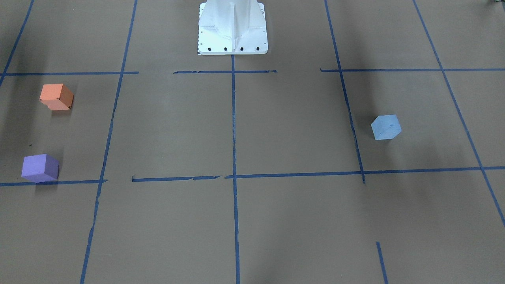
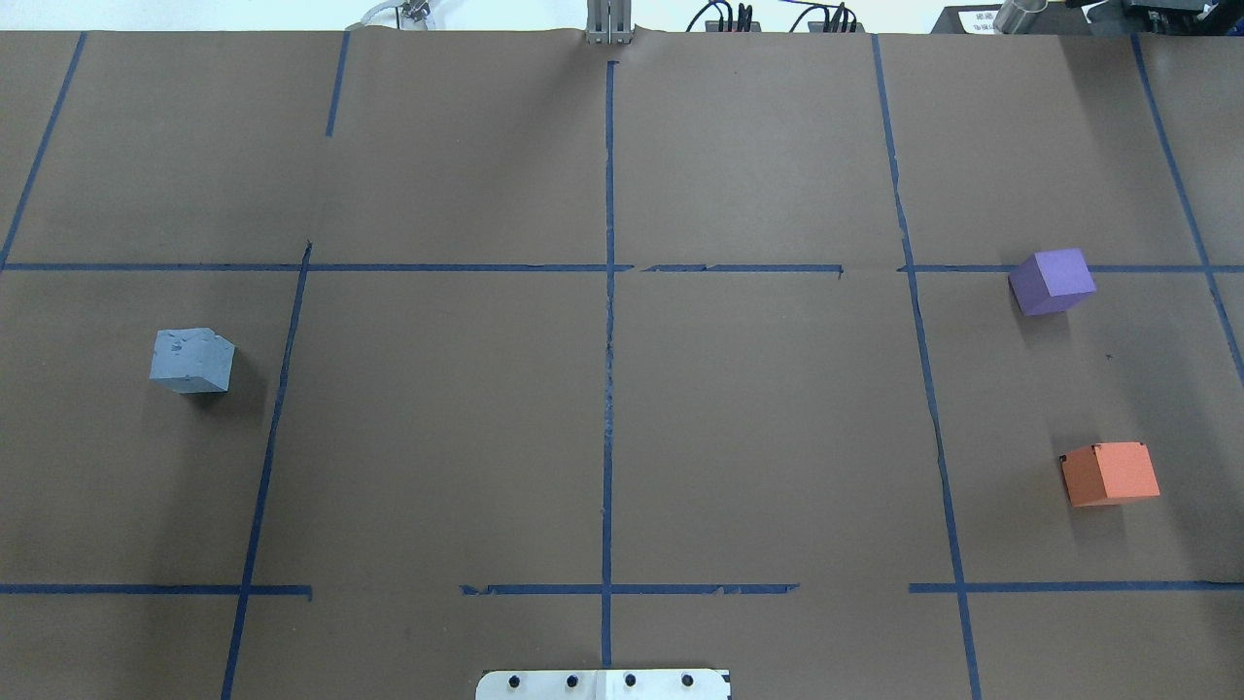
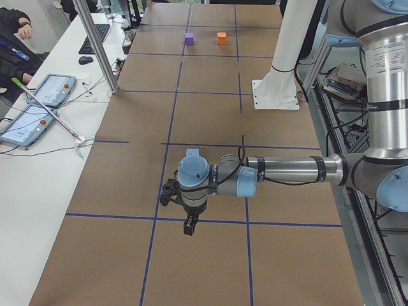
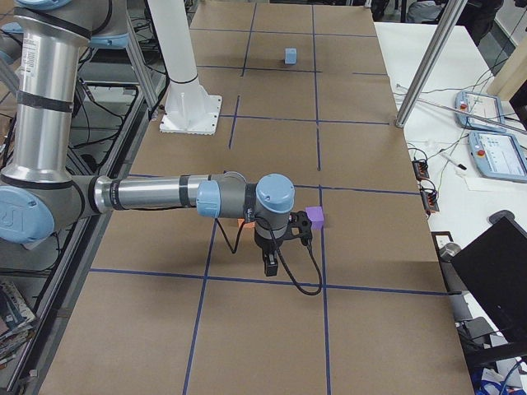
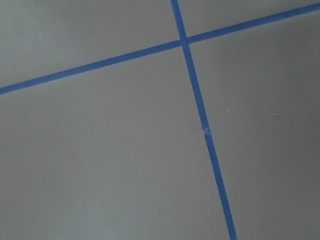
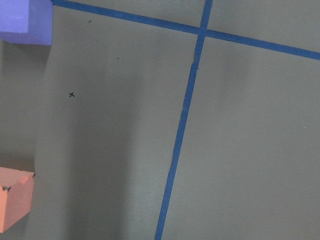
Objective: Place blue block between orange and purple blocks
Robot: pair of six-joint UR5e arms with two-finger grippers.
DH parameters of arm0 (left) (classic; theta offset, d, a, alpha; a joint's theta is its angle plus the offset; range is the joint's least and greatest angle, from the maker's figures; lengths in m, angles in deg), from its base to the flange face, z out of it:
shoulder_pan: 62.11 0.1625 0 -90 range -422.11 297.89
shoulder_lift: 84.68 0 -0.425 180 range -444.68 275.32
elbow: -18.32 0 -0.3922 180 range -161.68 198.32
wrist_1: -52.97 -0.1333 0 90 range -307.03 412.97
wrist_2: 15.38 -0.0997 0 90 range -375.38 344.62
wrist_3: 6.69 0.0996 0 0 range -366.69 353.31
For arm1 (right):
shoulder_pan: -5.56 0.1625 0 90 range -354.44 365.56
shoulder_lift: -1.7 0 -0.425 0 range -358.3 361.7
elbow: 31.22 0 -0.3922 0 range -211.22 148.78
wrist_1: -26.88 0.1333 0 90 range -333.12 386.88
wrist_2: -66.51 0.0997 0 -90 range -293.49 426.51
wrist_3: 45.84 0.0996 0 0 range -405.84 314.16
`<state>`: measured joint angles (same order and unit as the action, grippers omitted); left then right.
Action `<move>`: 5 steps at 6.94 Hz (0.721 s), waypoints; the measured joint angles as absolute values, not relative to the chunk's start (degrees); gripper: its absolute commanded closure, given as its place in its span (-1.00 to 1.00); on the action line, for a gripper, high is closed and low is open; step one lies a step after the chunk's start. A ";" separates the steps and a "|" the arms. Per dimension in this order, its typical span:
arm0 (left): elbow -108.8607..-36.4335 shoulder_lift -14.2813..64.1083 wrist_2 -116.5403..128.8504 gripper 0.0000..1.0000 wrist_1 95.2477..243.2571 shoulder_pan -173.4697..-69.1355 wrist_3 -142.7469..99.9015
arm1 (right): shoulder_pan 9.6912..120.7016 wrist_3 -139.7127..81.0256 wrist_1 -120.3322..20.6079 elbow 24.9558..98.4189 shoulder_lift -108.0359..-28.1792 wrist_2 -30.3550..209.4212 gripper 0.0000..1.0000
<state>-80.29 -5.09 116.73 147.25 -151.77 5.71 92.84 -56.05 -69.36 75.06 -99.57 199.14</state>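
The blue block [image 1: 386,127] sits alone on the brown table, on the robot's left side [image 2: 191,360]. The orange block [image 1: 56,96] and purple block [image 1: 40,167] sit apart on the robot's right side, with a bare gap between them [image 2: 1109,473] [image 2: 1052,281]. The left gripper [image 3: 189,226] shows only in the exterior left view, pointing down above the table. The right gripper [image 4: 268,265] shows only in the exterior right view, hovering high above the table. I cannot tell whether either is open or shut. The right wrist view shows the purple [image 6: 25,20] and orange [image 6: 12,205] blocks at its left edge.
Blue tape lines [image 2: 608,389] divide the table into a grid. The white robot base [image 1: 232,27] stands at the table's robot side. A side table with tablets [image 3: 38,105], cables and a metal post [image 3: 95,44] runs along the far edge.
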 measured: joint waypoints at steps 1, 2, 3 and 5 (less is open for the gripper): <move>-79.97 -4.65 116.70 -1.00 147.90 -151.43 5.65 | 92.84 -56.04 -69.35 75.19 -99.56 199.14 -1.00; -79.59 -2.92 116.70 -1.00 150.09 -151.15 5.41 | 92.84 -56.04 -69.35 75.31 -99.55 199.14 -1.00; -78.49 0.72 116.85 -1.00 153.16 -150.91 4.98 | 92.84 -56.04 -69.36 75.35 -99.55 199.14 -1.00; -74.97 5.63 117.21 -1.00 157.32 -149.65 4.48 | 92.84 -56.02 -69.35 75.42 -99.55 199.14 -1.00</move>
